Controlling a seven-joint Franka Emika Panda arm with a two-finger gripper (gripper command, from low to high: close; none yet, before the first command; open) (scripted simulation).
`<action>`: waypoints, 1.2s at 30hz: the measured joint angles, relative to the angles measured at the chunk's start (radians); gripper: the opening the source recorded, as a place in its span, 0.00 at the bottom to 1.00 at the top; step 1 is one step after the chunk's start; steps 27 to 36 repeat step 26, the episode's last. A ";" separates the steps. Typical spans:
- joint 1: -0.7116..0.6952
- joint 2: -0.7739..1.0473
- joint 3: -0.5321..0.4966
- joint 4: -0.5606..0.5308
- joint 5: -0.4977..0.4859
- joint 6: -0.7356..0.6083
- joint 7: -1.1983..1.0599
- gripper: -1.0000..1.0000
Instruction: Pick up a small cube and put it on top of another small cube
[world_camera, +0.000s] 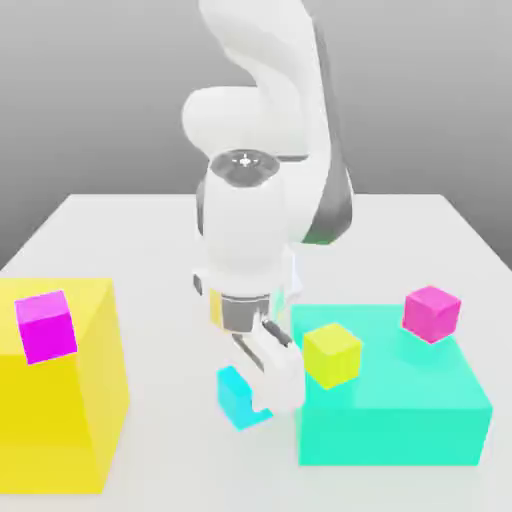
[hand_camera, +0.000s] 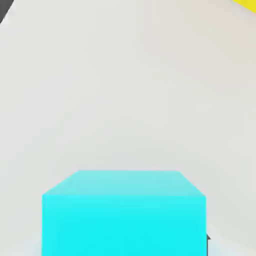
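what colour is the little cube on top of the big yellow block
Magenta; it shows best in the exterior view.

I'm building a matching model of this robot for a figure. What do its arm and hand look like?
The arm is glossy white with rounded, bulbous links and a dark grey band at one joint. A round grey cap with a small white mark sits on the wrist. The hand has a white body, a grey metallic section and two blocky white fingers.

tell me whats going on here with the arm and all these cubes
A white robot arm has its gripper raised above the table, shut on the small cyan cube. The cube is between a large yellow block and a large turquoise block. A small yellow cube and a small magenta cube rest on the turquoise block, and another magenta cube is on the yellow block.
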 joint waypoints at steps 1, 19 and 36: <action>0.008 -0.027 0.018 0.010 0.006 -0.023 -0.028 0.00; 0.548 -0.440 0.237 -0.044 0.339 -0.415 -0.290 0.00; 0.532 -0.335 0.269 -0.090 0.332 -0.271 -0.272 1.00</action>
